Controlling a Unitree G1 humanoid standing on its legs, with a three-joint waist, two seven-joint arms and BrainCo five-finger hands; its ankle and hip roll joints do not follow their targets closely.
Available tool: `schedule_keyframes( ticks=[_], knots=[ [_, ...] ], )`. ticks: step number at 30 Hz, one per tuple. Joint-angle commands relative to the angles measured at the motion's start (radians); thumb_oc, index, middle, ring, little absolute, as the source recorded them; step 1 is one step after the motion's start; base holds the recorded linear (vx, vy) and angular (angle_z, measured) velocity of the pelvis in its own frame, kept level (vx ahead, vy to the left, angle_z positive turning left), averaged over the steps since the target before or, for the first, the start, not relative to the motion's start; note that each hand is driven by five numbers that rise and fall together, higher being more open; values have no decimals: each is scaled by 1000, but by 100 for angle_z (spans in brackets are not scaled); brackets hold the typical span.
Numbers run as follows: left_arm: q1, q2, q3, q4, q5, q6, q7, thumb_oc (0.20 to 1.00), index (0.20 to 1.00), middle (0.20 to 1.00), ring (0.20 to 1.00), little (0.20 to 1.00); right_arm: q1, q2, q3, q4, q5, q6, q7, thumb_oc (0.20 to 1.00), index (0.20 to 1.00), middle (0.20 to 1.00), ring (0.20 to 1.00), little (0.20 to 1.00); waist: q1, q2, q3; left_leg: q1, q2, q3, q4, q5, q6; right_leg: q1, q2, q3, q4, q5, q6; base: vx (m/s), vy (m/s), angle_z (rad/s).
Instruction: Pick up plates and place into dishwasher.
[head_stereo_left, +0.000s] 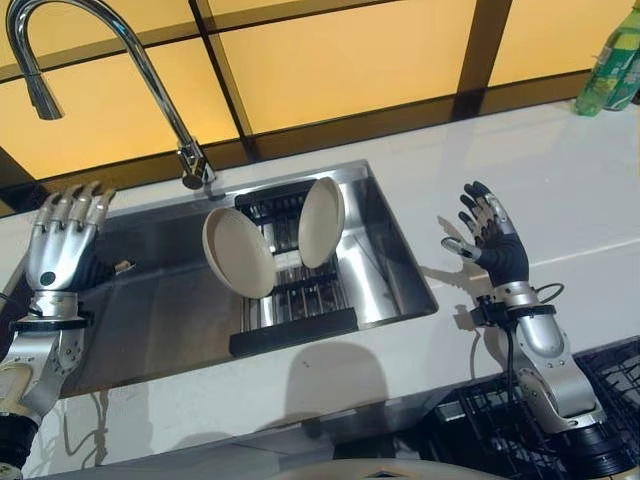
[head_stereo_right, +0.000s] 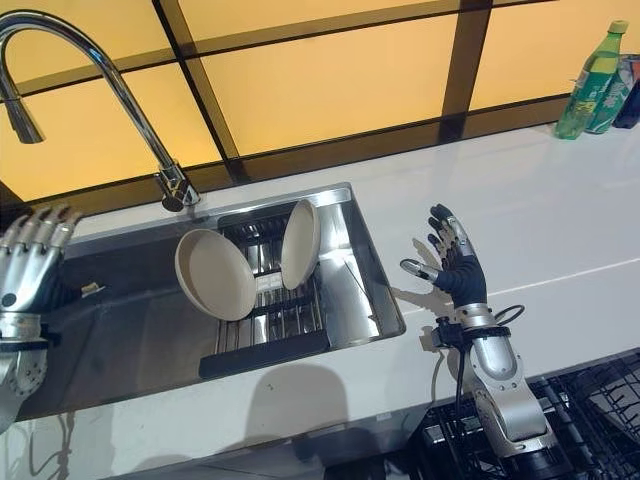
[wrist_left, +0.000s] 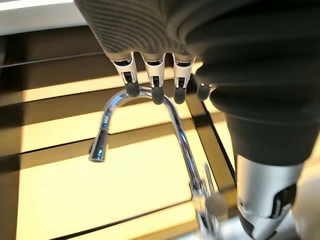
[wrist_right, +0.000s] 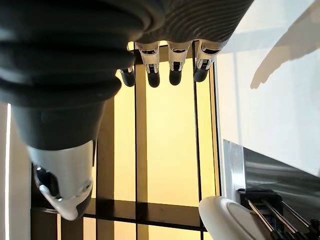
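Plates (head_stereo_left: 238, 252) upright in sink rack (head_stereo_left: 292, 300) | left hand (head_stereo_left: 62, 250), right hand (head_stereo_left: 492, 240) flank them, fingers spread, empty

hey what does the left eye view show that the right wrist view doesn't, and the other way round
The left eye view alone takes in the left hand raised over the sink, the faucet, the left plate standing in the dish rack, the green bottle on the counter, and the black dishwasher rack below the counter edge. The right wrist view alone gives the close look along the right hand, fingers straight and empty. Both share that hand, the rack, a plate and the yellow panelled wall.
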Motion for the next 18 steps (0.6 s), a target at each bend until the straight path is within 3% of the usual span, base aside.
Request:
schedule_keyframes(
  ticks=[1, 8, 12, 18],
  knots=[
    [-10, 71, 13, 1, 47, 22, 77, 1000, 1000, 1000, 1000, 1000, -7, -66, 18, -38, 43, -37, 10, 1000, 1000, 1000, 1000, 1000, -8, -38, -42, -32, 7, 12, 66, -71, -28, -17, -53, -37, -104, 119, 73, 77, 77, -4],
    [-45, 73, -64, -6, 125, -5, 263, 1000, 1000, 1000, 1000, 1000, -3, -81, 38, -30, 51, -39, -5, 1000, 1000, 1000, 1000, 1000, -12, -43, -33, -29, -2, 14, 56, -77, -15, -30, -60, -32, -101, 126, 84, 72, 61, -4],
    [-60, 66, -77, -25, 143, 35, 368, 1000, 1000, 1000, 1000, 1000, 8, -77, 46, -24, 44, -47, -8, 1000, 1000, 1000, 1000, 1000, -18, -45, -27, -27, -6, 18, 48, -80, -8, -39, -66, -27, -102, 131, 90, 56, 44, -2],
    [-68, 36, -83, -43, 177, 69, 405, 1000, 1000, 1000, 1000, 1000, 34, -61, 34, -31, 36, -42, -10, 1000, 1000, 1000, 1000, 1000, -32, -48, -19, -16, -12, 27, 34, -85, 2, -44, -73, -14, -102, 138, 102, 63, 22, 0]
  ],
)
